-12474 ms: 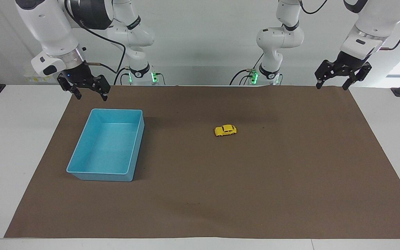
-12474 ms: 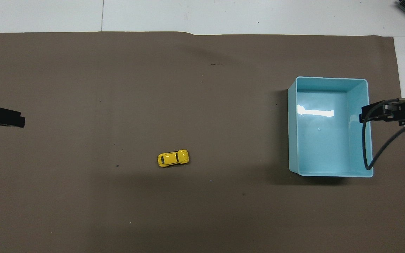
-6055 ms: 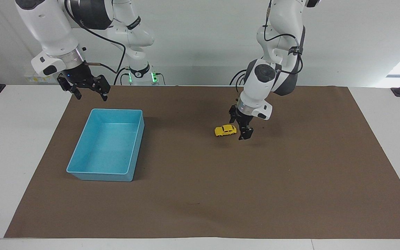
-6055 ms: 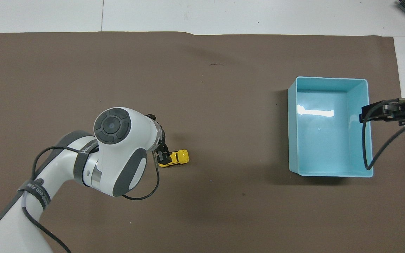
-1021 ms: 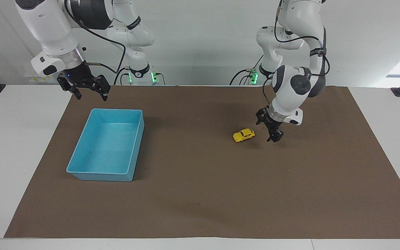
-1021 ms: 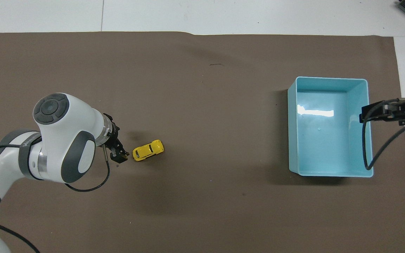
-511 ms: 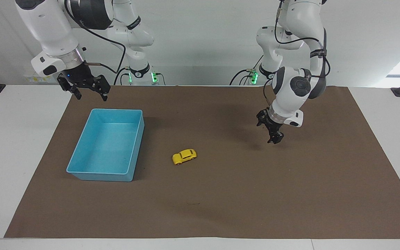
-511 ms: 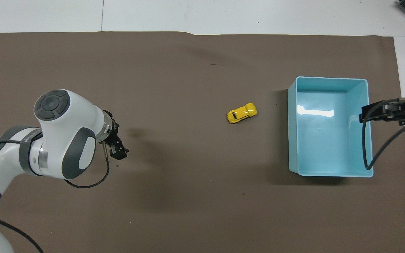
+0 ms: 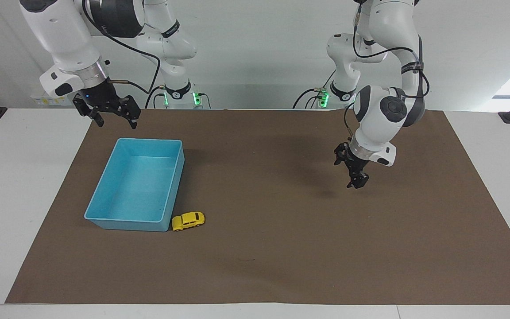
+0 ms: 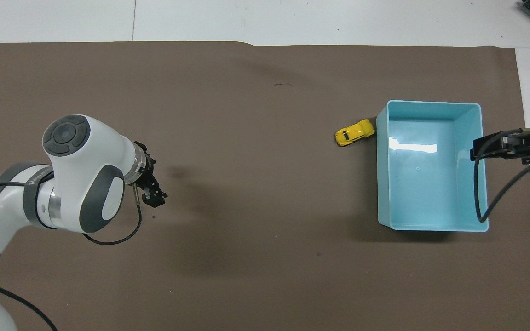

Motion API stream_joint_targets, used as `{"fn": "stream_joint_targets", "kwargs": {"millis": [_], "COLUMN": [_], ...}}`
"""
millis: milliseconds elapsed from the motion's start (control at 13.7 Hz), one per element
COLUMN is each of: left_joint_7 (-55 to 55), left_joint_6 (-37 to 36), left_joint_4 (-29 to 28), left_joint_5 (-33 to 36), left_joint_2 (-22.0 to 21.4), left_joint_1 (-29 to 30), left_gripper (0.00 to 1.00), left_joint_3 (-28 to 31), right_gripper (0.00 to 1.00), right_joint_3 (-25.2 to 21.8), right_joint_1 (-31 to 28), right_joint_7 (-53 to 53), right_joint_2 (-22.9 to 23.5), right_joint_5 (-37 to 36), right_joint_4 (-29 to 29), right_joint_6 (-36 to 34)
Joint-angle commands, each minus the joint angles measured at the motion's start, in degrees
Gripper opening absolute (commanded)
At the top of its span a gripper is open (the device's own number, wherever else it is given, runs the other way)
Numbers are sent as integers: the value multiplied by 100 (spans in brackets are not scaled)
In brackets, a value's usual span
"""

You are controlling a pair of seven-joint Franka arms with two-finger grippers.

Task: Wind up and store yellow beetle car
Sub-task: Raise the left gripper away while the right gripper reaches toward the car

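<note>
The yellow beetle car (image 9: pixel 188 220) stands on its wheels on the brown mat, its nose against the blue bin (image 9: pixel 126 225) at the bin's corner farthest from the robots. It also shows in the overhead view (image 10: pixel 354 132) beside the bin (image 10: pixel 382 184). My left gripper (image 9: pixel 356 179) hangs low over the mat toward the left arm's end, open and empty, well apart from the car. It shows in the overhead view too (image 10: pixel 153 196). My right gripper (image 9: pixel 114 120) waits raised, open and empty, above the bin's end nearest the robots.
The bin is empty. The brown mat (image 9: pixel 281 248) covers most of the white table (image 9: pixel 25 199). A black cable (image 10: pixel 490 193) hangs from the right gripper over the bin's wall in the overhead view.
The car has rolled across the mat from beside the left gripper to the bin's corner and stopped against it. The left gripper has come down low over the mat and turned. The right arm has not moved.
</note>
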Motion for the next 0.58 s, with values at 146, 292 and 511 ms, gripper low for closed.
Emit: {"fn": "stream_joint_targets", "kwargs": {"millis": [146,292,511], "left_joint_7": [893,1314,1685], "left_joint_6": [-139,-165,-314], "left_joint_4": [340,507,657], "left_joint_5": [85,93,93], "left_joint_2": [59,58,50], "left_joint_1": [148,166,350], "left_gripper": [100,100,100], "left_joint_3": [-69,-60,-69], "right_gripper": [100,100,100], "right_joint_3": [-74,-65,-13], "right_joint_1": [-209,-148,-139], "right_joint_7": [-12,-46,-108], "right_joint_2": [-22,-40,-40], "right_joint_5": [86,60,77], "right_joint_4": [13,-5,-5], "right_joint_6": [-17,-78,-96]}}
